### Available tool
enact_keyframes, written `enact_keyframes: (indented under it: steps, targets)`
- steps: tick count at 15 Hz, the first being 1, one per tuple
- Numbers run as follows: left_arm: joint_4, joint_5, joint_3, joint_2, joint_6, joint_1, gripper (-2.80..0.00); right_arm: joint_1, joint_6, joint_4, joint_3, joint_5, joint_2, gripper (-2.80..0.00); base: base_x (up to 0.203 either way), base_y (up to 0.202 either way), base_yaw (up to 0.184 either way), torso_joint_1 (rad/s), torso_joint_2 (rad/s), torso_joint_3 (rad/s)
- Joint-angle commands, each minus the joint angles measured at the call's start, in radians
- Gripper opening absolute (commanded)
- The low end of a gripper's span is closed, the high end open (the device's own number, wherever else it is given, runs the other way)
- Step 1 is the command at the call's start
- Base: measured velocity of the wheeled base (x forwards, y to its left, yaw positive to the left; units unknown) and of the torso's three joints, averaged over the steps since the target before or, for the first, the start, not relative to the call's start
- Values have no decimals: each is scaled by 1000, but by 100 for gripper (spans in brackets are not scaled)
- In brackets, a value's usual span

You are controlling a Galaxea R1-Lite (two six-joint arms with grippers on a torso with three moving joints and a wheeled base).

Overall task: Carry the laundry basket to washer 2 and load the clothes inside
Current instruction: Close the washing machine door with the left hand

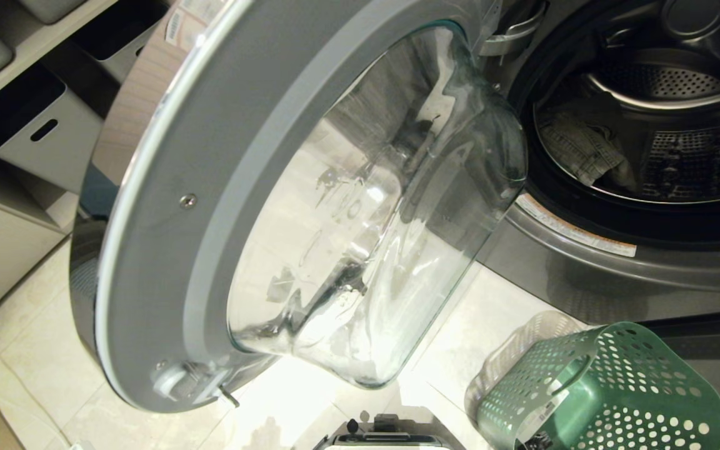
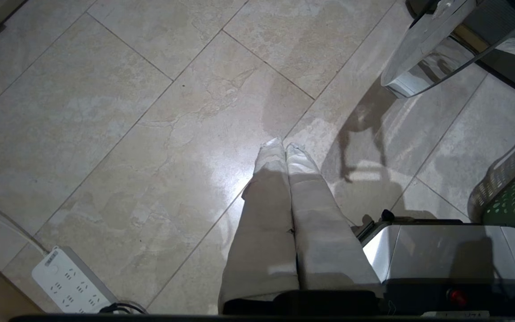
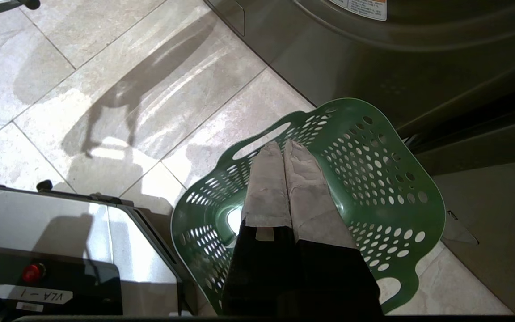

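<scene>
With the clothes [image 1: 585, 153] lying inside the washer [image 1: 641, 106] drum and the basket [image 3: 329, 197] standing empty on the floor beside it, both grippers, left [image 2: 284, 150] and right [image 3: 283, 150], hang clenched, holding nothing. Risk: open door [image 1: 210, 206] could snag an arm.

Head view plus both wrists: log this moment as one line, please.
washer door: open | clothes: in drum | laundry basket: empty, on floor | left claw: shut, idle | right claw: shut above basket

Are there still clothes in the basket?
No, the right wrist view shows the basket empty; the clothes lie in the washer drum.
</scene>
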Motion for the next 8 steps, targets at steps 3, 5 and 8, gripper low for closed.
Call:
enact_keyframes:
  steps: [3,5,8]
  targets:
    - [0,-2,0,1,-1,0,-280,0,-6,-2,0,1,3,-280,0,0,0,0,0,0]
    - [1,-2,0,1,2,0,-280,0,-6,-2,0,1,3,-280,0,0,0,0,0,0]
    - [1,-2,0,1,2,0,-280,0,-8,-2,0,1,3,-280,0,0,0,0,0,0]
